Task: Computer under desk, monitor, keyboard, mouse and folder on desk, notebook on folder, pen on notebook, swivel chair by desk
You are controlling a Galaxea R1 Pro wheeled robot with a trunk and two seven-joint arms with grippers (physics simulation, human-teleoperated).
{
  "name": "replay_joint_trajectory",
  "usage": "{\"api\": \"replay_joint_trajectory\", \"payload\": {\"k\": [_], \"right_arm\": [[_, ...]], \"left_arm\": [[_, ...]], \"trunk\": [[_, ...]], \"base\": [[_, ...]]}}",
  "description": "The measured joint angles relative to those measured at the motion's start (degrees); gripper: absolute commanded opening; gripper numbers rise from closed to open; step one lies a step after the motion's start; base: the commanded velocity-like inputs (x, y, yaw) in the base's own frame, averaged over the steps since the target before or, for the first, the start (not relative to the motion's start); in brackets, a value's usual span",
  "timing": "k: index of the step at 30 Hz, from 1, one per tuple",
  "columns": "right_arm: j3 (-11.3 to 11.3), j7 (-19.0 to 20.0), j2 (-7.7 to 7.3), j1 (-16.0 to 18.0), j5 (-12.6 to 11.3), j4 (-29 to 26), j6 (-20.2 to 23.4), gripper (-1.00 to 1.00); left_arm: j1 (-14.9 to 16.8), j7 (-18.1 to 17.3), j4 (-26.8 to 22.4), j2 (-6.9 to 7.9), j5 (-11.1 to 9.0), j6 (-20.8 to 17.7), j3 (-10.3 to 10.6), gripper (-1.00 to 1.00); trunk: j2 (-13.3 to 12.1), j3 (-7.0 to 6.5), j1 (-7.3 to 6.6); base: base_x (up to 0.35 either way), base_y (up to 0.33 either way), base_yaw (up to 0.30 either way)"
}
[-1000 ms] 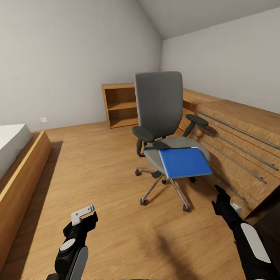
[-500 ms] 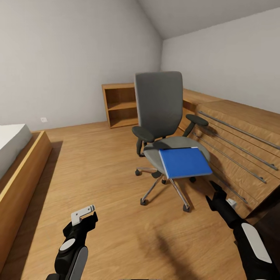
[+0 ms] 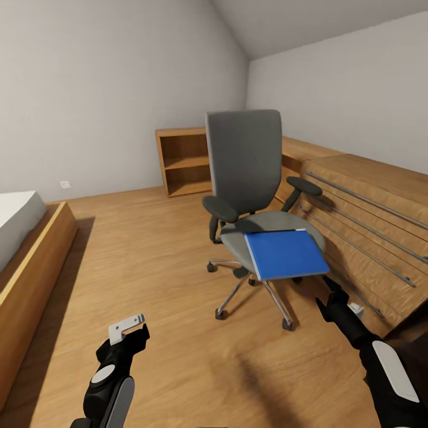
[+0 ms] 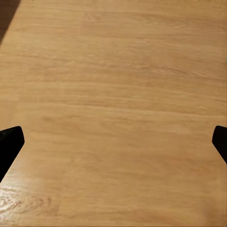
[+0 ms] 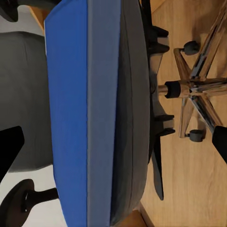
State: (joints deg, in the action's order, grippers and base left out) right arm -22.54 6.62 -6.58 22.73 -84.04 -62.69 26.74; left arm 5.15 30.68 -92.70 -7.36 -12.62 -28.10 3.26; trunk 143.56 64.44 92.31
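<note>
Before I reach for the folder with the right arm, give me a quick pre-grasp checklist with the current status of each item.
1. Folder lies flat on the chair seat, its front edge overhanging toward the robot: ok.
2. Nothing lies on top of the folder: ok.
3. Right gripper is open; the right wrist view shows its fingertips spread wide at the picture's edges: ok.
4. Right gripper is lined up with the folder's pale edge: ok, though not yet at the folder.
5. Left gripper is open over bare floor, away from the chair: ok.
6. Room between gripper and wooden cabinet alongside: cannot tell.
</note>
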Motion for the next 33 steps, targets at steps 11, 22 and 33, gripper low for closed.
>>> {"api": "replay_joint_trajectory", "payload": {"k": [11, 22, 33], "right_arm": [[-0.3, 0.1, -0.14, 0.0, 0.1, -0.1, -0.2, 1.0], [-0.4, 0.2, -0.35, 0.0, 0.1, 0.0, -0.3, 1.0], [-0.4, 0.2, -0.47, 0.0, 0.1, 0.0, -0.3, 1.0]], "left_arm": [[0.0, 0.0, 0.0, 0.05, 0.1, 0.0, 0.0, 1.0], [0.0, 0.0, 0.0, 0.05, 0.1, 0.0, 0.0, 1.0], [0.0, 0.0, 0.0, 0.05, 0.1, 0.0, 0.0, 1.0]], "trunk": [[0.0, 0.0, 0.01], [0.0, 0.0, 0.01], [0.0, 0.0, 0.0]], "base": [[0.06, 0.003, 0.0], [0.149, 0.0, 0.0], [0.154, 0.0, 0.0]]}}
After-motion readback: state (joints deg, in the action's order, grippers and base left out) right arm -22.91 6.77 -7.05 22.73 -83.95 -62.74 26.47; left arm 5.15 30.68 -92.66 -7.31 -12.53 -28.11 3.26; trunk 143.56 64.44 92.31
